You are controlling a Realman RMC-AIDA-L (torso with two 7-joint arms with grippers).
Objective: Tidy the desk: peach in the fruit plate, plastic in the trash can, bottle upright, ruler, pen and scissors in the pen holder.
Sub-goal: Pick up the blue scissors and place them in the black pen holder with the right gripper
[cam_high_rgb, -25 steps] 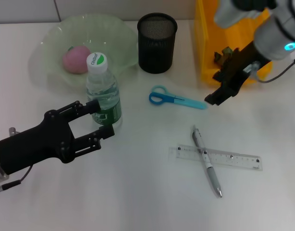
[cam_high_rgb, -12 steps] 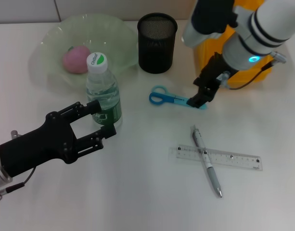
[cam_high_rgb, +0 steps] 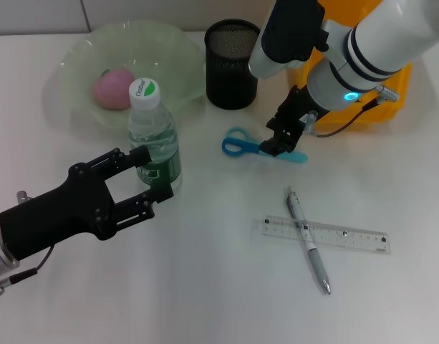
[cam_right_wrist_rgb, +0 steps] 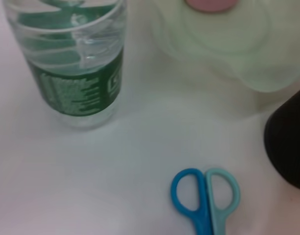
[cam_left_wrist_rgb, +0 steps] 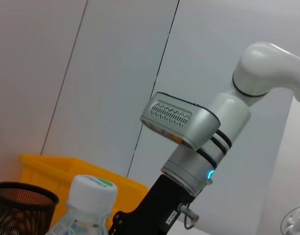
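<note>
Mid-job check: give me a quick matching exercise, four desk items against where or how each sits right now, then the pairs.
Items:
1. peach
2. bottle
3. scissors
4. pen

States:
A. lying across the ruler
B. flat on the desk, under the right gripper
C. in the fruit plate
D. upright, just beyond the open fingers of the left gripper

Pairs: 1-C, 2-D, 3-B, 4-A
</note>
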